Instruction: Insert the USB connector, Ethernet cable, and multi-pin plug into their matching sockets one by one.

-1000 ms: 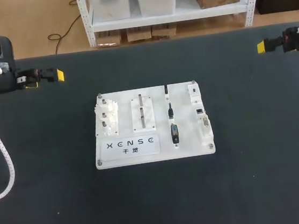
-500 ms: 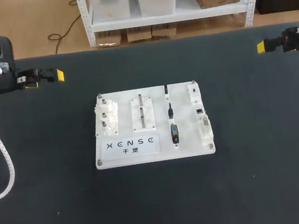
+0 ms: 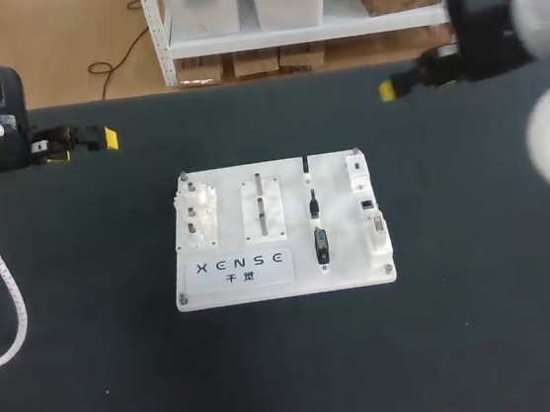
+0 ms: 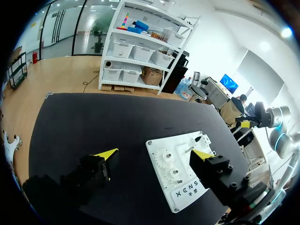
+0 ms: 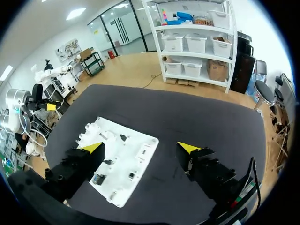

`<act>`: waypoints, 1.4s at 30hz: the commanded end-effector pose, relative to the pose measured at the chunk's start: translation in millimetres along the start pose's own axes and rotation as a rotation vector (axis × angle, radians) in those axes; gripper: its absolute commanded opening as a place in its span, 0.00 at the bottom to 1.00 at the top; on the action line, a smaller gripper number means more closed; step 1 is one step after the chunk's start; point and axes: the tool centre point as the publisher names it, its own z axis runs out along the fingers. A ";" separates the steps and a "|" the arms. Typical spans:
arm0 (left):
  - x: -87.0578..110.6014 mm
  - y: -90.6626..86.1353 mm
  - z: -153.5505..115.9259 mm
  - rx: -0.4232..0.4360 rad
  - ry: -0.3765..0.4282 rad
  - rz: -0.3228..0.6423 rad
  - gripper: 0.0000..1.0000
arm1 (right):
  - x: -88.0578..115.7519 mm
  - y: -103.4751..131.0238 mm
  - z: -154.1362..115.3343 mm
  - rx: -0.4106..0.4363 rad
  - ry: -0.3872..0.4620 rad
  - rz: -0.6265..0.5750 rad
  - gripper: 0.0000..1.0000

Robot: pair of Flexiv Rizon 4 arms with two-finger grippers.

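Left fingers [image 4: 106, 153], right fingers [image 5: 93, 147] splayed, rectangular white board [image 3: 349, 249], matte black table [image 3: 468, 328].

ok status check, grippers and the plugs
Left gripper open, empty, clear of the white board. Right gripper open, empty. Multi-pin plug on the board, not in its socket. Nothing blocking the plug.

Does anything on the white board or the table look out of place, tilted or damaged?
Nothing stands out. The white board lies flat and square on the table, its three connectors in one line; the left gripper and right gripper are open, empty, away from it.
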 end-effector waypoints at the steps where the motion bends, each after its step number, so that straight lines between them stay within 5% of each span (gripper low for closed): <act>1: 0.0 0.0 0.0 0.000 0.000 0.000 1.00 | -7.7 40.7 35.3 0.231 0.036 0.010 1.00; 21: 0.0 0.0 0.0 0.000 0.000 0.000 1.00 | -2.9 75.9 92.5 0.351 0.267 0.180 1.00; 42: 0.0 0.0 0.0 0.000 0.000 0.000 1.00 | 40.4 59.4 138.5 0.475 0.282 0.309 1.00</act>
